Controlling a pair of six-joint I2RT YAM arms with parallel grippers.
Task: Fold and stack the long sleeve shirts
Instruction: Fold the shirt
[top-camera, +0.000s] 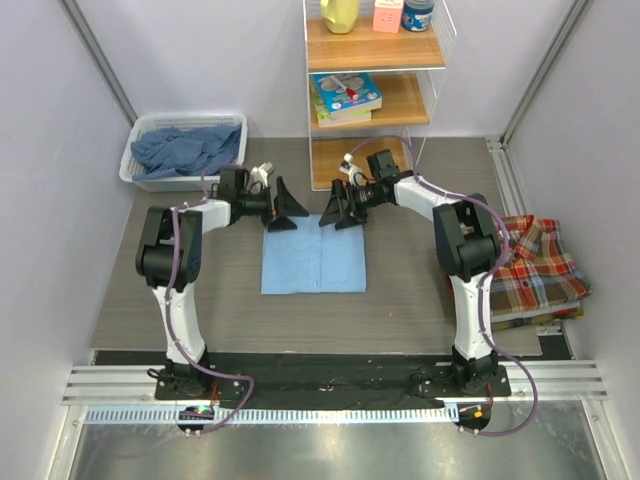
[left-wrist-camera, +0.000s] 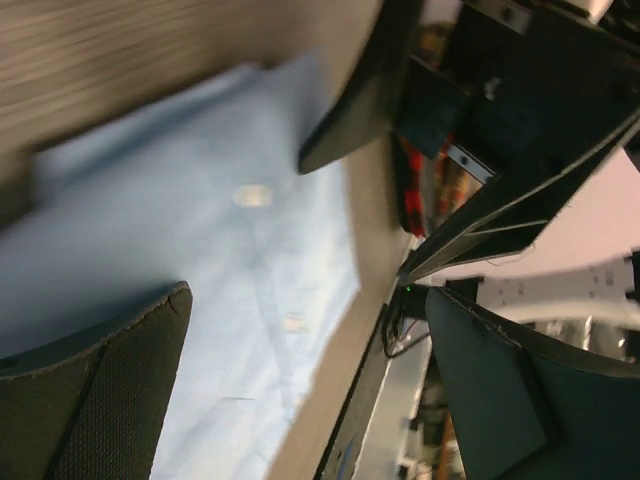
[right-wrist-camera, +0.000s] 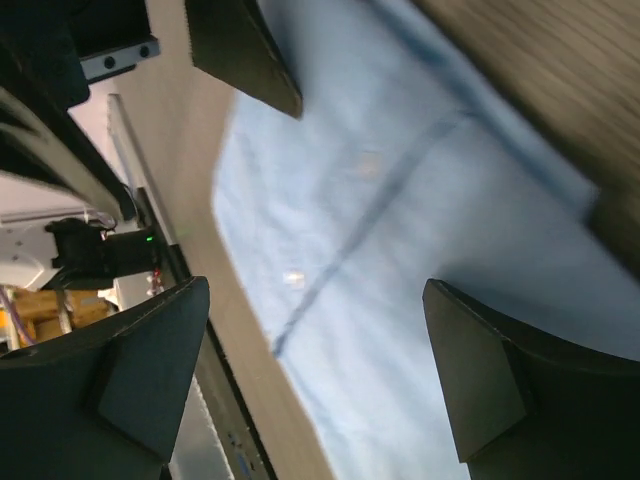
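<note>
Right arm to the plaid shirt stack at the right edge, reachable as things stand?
Probably yes. The plaid shirt stack lies uncovered beside the right arm. Its fingers hang open and empty over the folded light blue shirt; folding back that close to its own base may be tight.

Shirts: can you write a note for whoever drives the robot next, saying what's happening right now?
Left gripper: open, empty, over the light blue shirt's far edge.
Right gripper: open, empty, beside it.
Light blue shirt: folded, mid-table. Plaid shirt: folded, at the right. Dark blue shirts: crumpled in the basket, far left.
Done: two shirts folded.
Left: stack the light blue one, probably on the plaid; fold the basket's shirts.
</note>
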